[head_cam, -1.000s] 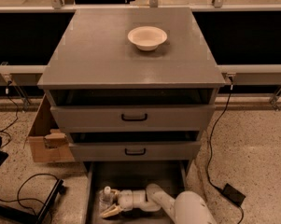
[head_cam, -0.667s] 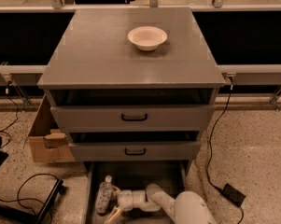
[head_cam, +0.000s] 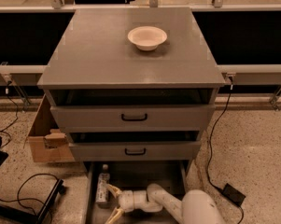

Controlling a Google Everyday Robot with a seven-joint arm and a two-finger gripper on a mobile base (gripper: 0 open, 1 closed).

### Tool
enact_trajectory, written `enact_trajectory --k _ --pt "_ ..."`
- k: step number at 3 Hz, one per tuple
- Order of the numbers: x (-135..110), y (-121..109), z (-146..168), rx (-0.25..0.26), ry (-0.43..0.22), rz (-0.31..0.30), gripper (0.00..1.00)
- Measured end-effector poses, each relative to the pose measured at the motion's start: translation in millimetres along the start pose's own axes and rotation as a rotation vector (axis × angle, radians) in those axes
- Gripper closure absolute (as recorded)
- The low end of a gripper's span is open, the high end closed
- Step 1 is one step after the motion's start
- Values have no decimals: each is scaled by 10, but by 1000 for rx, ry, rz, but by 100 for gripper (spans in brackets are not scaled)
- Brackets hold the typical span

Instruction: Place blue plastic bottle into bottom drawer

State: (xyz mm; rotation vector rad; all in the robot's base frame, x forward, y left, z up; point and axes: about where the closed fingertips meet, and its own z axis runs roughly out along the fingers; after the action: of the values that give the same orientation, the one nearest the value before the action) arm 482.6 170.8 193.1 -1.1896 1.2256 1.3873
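Note:
The blue plastic bottle [head_cam: 102, 188], clear with a white cap and a pale label, rests in the bottom drawer [head_cam: 144, 176] against its left wall, cap pointing toward the cabinet. The drawer is pulled out at floor level. My gripper [head_cam: 113, 202] is inside the drawer just right of the bottle, open, with pale fingertips [head_cam: 114, 190] spread apart and nothing between them. The upper fingertip is close to the bottle's side. My white arm [head_cam: 177, 204] reaches in from the lower right.
A white bowl [head_cam: 147, 37] sits on the grey cabinet top [head_cam: 98, 55]. The two upper drawers [head_cam: 134, 117] with black handles stand slightly open. A cardboard box [head_cam: 44, 141] is on the floor at left, with cables and a power brick [head_cam: 234, 194] at right.
The bottle was between the fingers a second ago; it now lies free along the drawer's left wall. The fingers have spread and the gripper has drawn back slightly to the right.

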Motion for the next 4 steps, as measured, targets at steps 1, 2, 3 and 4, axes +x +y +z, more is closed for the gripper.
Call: enact_trajectory --k 1,2,3,4 --pt "-366 -169 -509 97 128 -83 0" --pt "-744 -312 -1107 211 290 -99 0" --pt "-1064 -334 -1556 313 447 -47 0" --pt "-1410 -373 -1527 362 497 -23 0"
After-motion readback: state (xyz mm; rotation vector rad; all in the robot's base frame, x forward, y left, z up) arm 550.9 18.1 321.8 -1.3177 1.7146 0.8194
